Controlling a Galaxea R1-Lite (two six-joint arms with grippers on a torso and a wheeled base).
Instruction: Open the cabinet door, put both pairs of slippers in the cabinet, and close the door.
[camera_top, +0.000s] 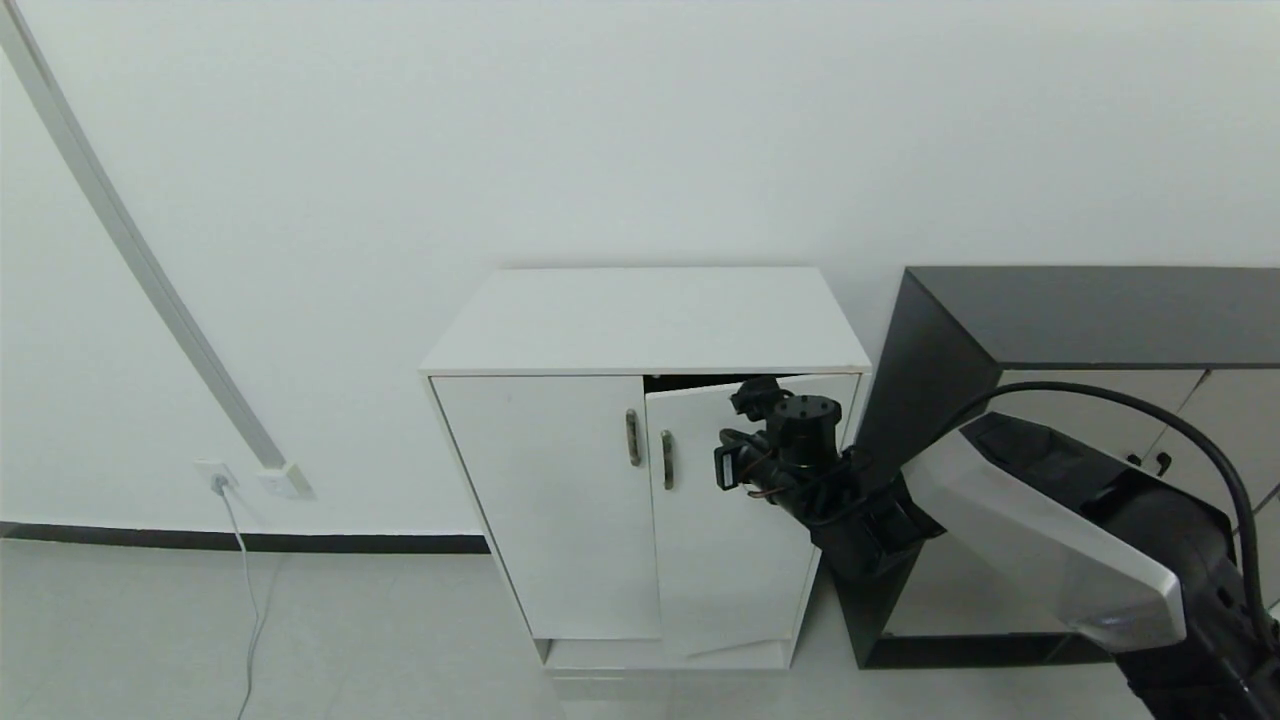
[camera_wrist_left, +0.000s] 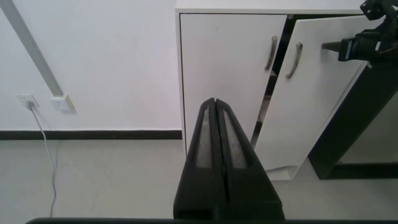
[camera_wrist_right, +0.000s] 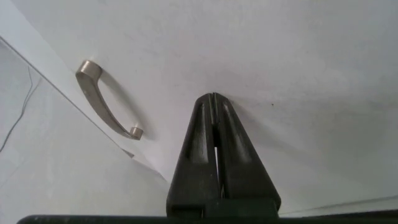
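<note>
White cabinet (camera_top: 645, 320) against the wall, two doors. Left door (camera_top: 550, 500) flush shut. Right door (camera_top: 720, 560) ajar, handle edge swung a little out from the cabinet front, dark gap showing under the cabinet top.

Right gripper (camera_wrist_right: 213, 102) at the outer face of the right door, on the hinge side of its handle (camera_wrist_right: 109, 102). Fingers pressed together, gripping nothing, not hooked on the handle. Tips at the door face, seemingly touching.

Left gripper (camera_wrist_left: 214, 106) out in front of the cabinet, low, well apart from both doors. Closed too, empty.

Probably a push or nudge on the door, judging by closed tips on a flat panel; cannot tell whether meant to open or shut.

Risks from here:
- Slipping sideways across the smooth panel, since only bare fingertips on a flat face, no hold.
- If opening: no purchase without the handle, so pressing here only shuts the door.
- If closing: pushing nearer the hinge than the handle means poor leverage; possible rebound, door left ajar.
- Clipping the dark unit (camera_top: 1000, 320) just beside the cabinet with the right arm, given the tight space there.
- Hard push rocking the cabinet against the wall.
</note>
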